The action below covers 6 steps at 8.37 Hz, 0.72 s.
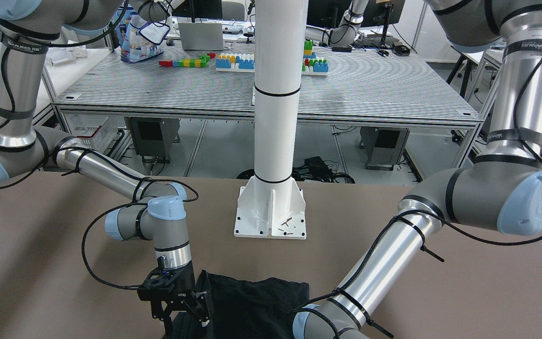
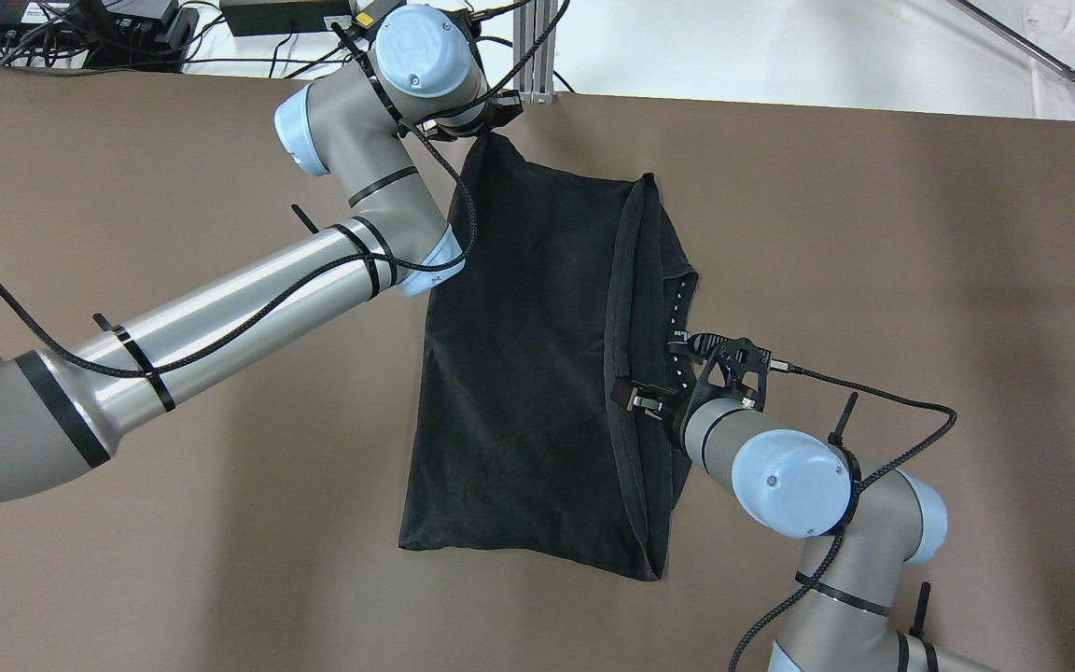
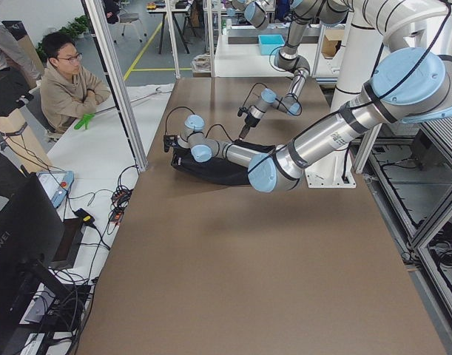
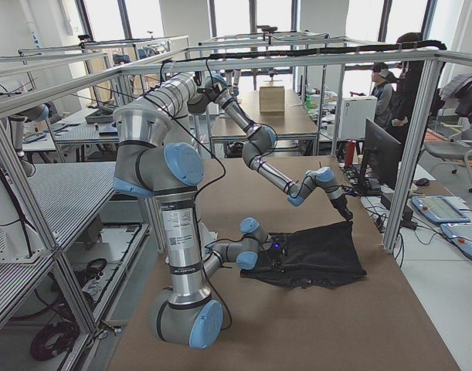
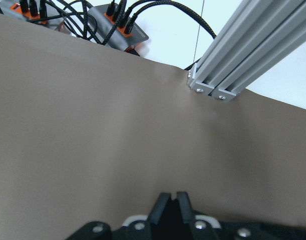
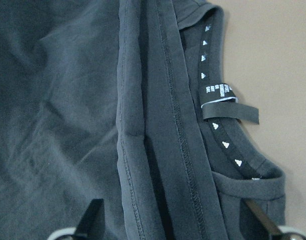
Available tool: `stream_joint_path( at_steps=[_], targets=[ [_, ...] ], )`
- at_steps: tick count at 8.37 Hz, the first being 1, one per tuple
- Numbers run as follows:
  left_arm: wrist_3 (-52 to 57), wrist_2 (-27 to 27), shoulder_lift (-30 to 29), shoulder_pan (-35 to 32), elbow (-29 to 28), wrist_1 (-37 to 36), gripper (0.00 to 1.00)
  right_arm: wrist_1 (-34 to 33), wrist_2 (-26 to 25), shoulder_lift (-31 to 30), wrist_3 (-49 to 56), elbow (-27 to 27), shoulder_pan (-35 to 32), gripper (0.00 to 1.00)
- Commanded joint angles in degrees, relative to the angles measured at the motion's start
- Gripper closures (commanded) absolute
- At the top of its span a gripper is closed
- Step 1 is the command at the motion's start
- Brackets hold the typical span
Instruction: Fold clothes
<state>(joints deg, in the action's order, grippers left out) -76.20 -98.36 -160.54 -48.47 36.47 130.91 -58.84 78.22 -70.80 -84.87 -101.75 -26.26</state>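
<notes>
The black garment (image 2: 528, 373) lies partly on the brown table (image 2: 174, 560), its far left corner held up by my left gripper, with a folded band and a labelled inner tape (image 6: 220, 92) along its right edge. It also shows in the front view (image 1: 257, 306). My left gripper (image 2: 493, 126) is at the garment's far left corner, by the table's far edge. In the left wrist view its fingers (image 5: 163, 200) are pressed together on dark cloth. My right gripper (image 2: 654, 373) hovers over the folded right edge, with its jaws wide apart in the right wrist view (image 6: 175, 225) and nothing between them.
A white pillar (image 1: 275, 117) stands on a bolted base (image 1: 271, 214) at the robot's side of the table. An aluminium post (image 5: 243, 55) and cables (image 5: 92, 20) sit just beyond the far edge. A seated person (image 3: 66, 81) is past that edge.
</notes>
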Motion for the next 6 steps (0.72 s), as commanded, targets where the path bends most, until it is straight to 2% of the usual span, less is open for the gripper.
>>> stream_joint_path(
  at_steps=[1,3,4,5,6],
  targets=[
    [0.17,0.71,-0.57,0.39,-1.06,1.53,0.0,3.19,-3.5,0.14,-0.29,0.06,0.86,0.09],
    [0.17,0.63,4.07,0.39,5.15,1.98,0.0,3.47,-4.12,0.49,0.41,-0.03,1.04,0.12],
    [0.17,0.11,6.62,-0.13,8.75,1.98,0.0,2.77,-4.04,2.66,1.46,0.06,1.56,0.13],
    [1.04,0.01,8.38,-0.22,11.83,1.81,0.0,-0.28,-3.86,3.56,3.47,-0.11,2.87,0.13],
    [0.96,0.1,9.45,-0.22,13.26,1.63,0.0,-5.53,-3.6,4.17,6.97,-0.64,3.4,0.19]
  ],
)
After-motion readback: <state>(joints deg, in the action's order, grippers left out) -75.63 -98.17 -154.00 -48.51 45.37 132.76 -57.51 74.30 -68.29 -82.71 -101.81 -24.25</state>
